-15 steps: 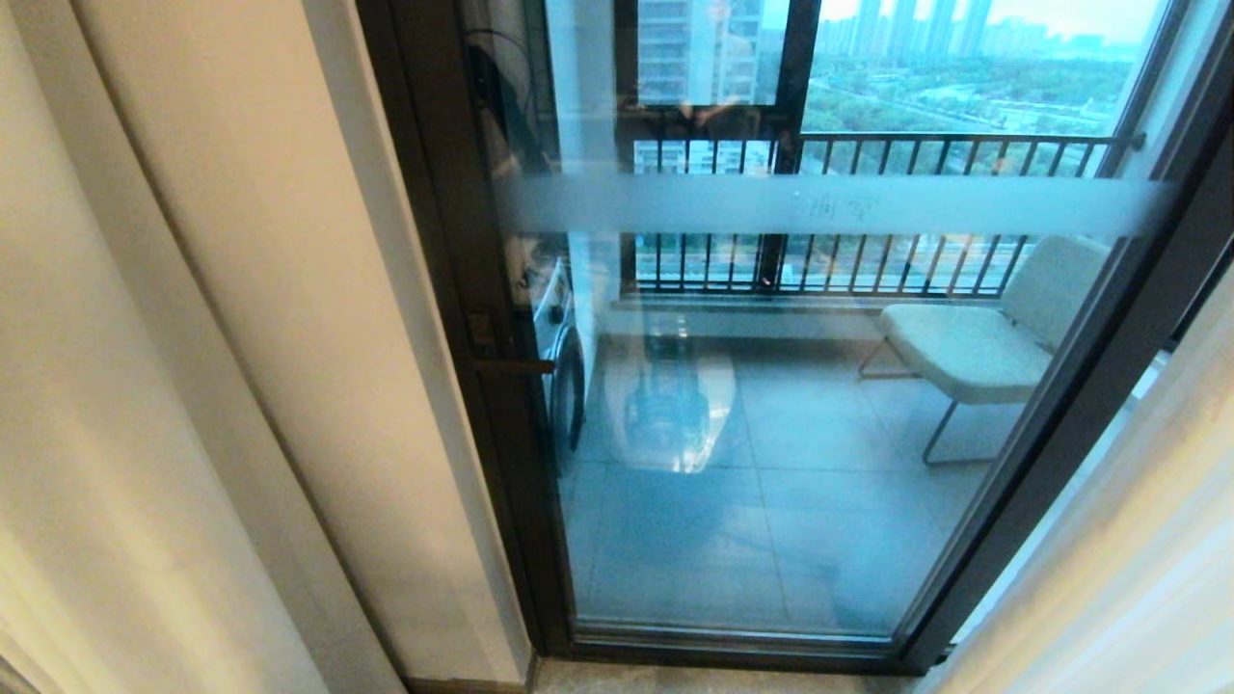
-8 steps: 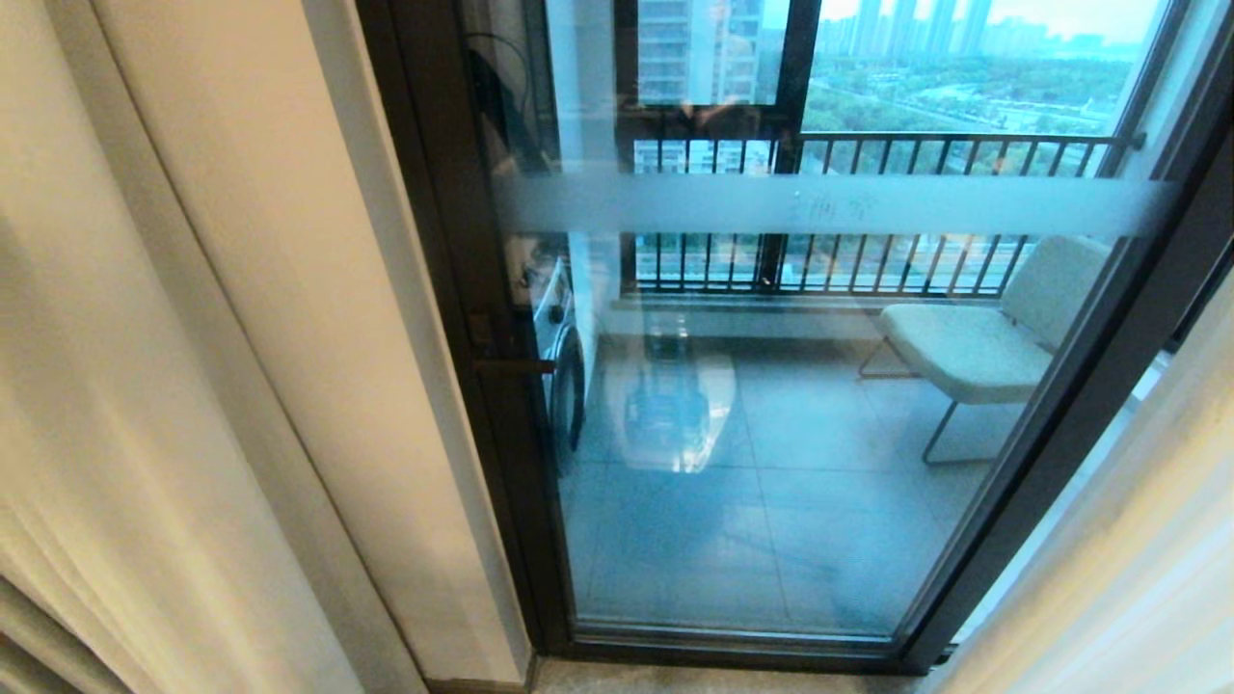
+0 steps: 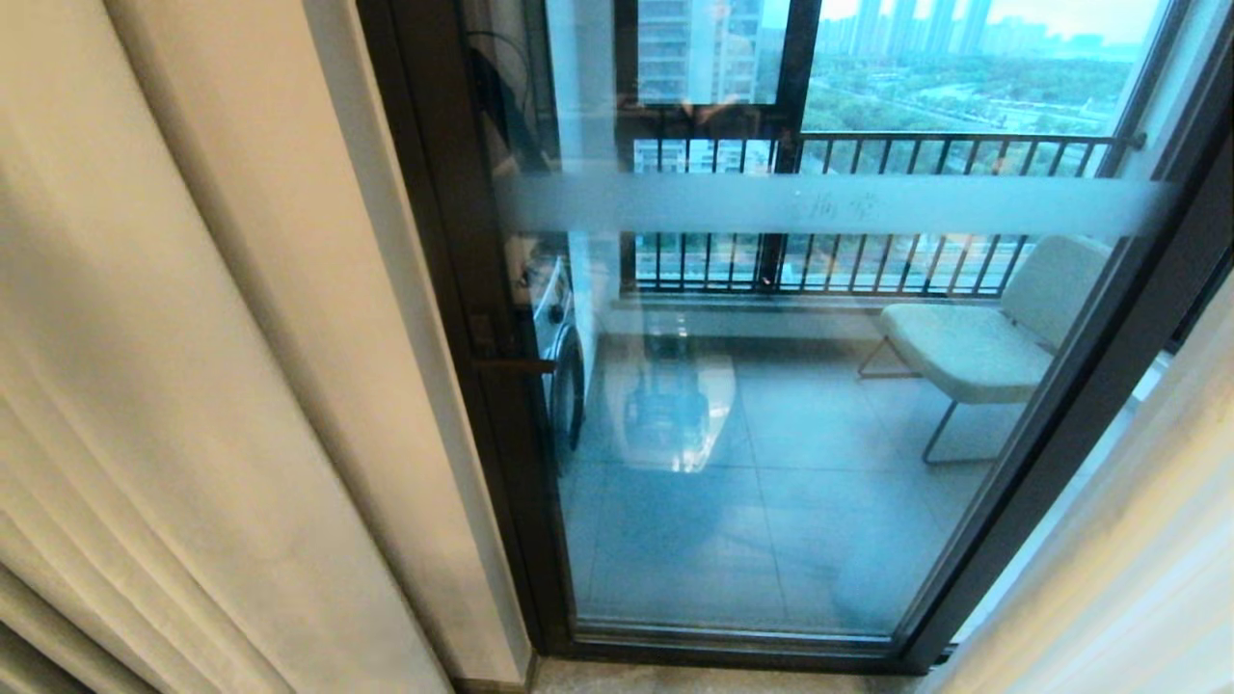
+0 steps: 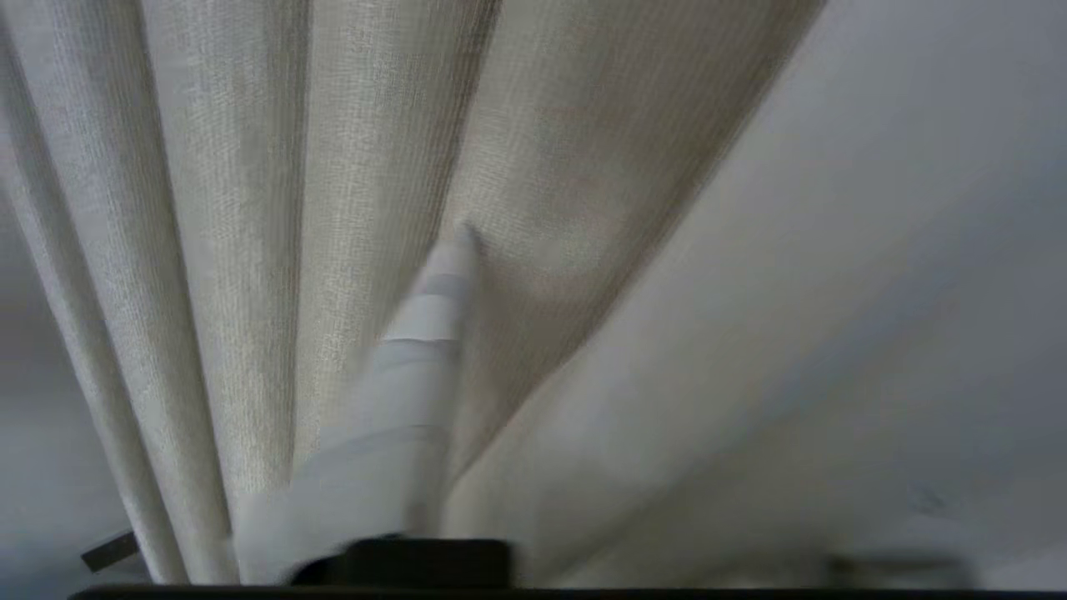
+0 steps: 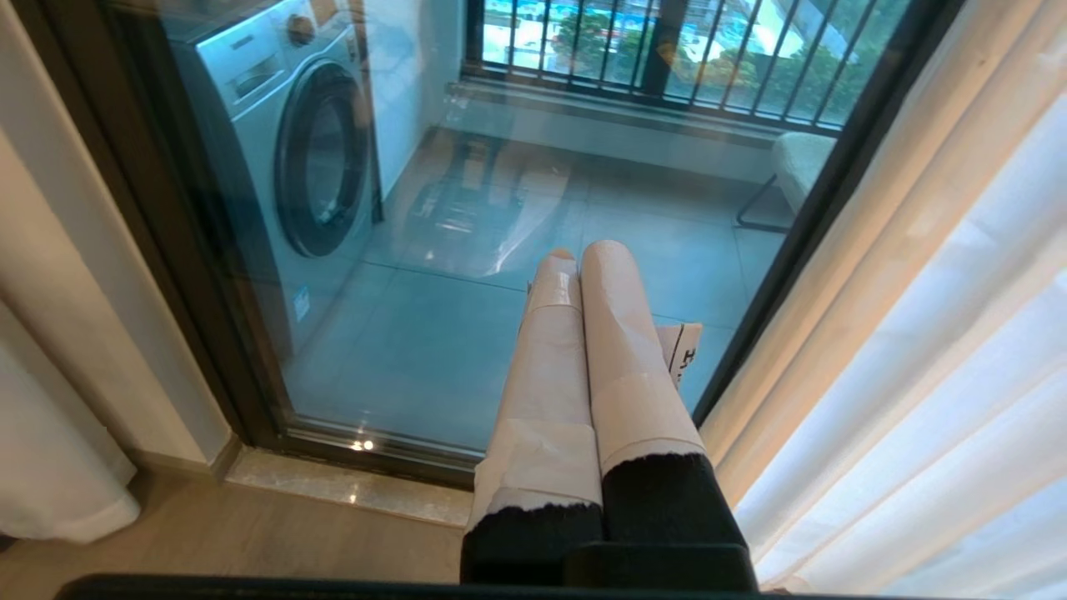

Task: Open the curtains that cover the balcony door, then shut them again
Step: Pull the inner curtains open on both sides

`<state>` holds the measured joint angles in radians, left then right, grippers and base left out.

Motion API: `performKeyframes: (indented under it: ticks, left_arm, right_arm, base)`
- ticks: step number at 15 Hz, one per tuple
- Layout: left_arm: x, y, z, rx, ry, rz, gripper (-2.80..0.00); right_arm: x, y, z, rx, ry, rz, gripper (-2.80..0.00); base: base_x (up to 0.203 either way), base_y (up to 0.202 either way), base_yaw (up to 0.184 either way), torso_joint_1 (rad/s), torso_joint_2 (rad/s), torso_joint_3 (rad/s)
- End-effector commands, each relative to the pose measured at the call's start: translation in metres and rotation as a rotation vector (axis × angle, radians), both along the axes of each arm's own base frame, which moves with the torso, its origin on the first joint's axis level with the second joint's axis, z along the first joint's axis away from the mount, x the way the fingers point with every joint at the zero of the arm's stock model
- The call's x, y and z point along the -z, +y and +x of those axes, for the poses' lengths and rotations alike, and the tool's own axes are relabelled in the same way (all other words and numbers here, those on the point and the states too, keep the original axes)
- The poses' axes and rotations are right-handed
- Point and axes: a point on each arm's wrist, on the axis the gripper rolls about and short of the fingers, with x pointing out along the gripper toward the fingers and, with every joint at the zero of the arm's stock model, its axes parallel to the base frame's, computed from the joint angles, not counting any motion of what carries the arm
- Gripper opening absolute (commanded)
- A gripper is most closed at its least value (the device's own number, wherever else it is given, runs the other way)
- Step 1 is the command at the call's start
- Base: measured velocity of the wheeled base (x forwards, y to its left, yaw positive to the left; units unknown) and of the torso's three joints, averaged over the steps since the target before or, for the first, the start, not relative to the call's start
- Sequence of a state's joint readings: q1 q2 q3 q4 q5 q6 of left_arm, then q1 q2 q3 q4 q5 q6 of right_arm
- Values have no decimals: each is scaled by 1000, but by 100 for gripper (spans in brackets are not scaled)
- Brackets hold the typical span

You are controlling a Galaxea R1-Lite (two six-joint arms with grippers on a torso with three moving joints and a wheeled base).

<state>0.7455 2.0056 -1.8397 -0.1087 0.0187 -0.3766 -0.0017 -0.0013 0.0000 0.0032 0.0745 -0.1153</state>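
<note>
The curtains (image 3: 164,386) hang bunched beside the balcony door (image 3: 771,386). Your left end effector (image 4: 433,333) rests among their folds, spread uncertain; your right end effector (image 5: 583,333), pressed together, points at the glass.

Faint characters on the balcony door's (image 3: 771,405) frosted band (image 3: 829,204) are unreadable.

We note the indoor floor (image 5: 250,533), light wood-toned, with a pale stone threshold strip (image 5: 333,483) running along the foot of the balcony door frame. A cream curtain hem (image 5: 67,500) rests bunched on it near the wall. Beyond the glass, the grey tiled balcony floor (image 3: 771,520) carries a washing machine (image 5: 275,158) and a pale chair (image 3: 974,337) on thin metal legs.
</note>
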Motion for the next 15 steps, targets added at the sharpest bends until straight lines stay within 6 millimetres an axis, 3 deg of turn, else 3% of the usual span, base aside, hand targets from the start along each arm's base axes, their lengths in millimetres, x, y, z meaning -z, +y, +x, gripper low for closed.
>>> performKeyframes:
  ticks: [1, 4, 8, 13, 15]
  left_arm:
    - [-10, -8, -8, 3, -18, 12, 0]
    - [-17, -21, -21, 26, -18, 12, 0]
    - [-29, -56, -58, 38, -16, 12, 0]
    - [-25, -111, -113, 72, 6, -2, 0]
    - [-18, -124, -125, 93, 16, -10, 0]
  right_arm:
    - [0, 0, 0, -1, 1, -1, -280]
    - [0, 0, 0, -1, 1, -1, -280]
    - [0, 0, 0, -1, 1, -1, -280]
    - [0, 0, 0, -2, 1, -1, -280]
    - [0, 0, 0, -1, 1, -1, -280]
  base:
    - [0, 0, 0, 0, 0, 0]
    - [0, 0, 0, 0, 0, 0]
    - [0, 0, 0, 0, 0, 0]
    - [0, 0, 0, 0, 0, 0]
    - [0, 0, 0, 0, 0, 0]
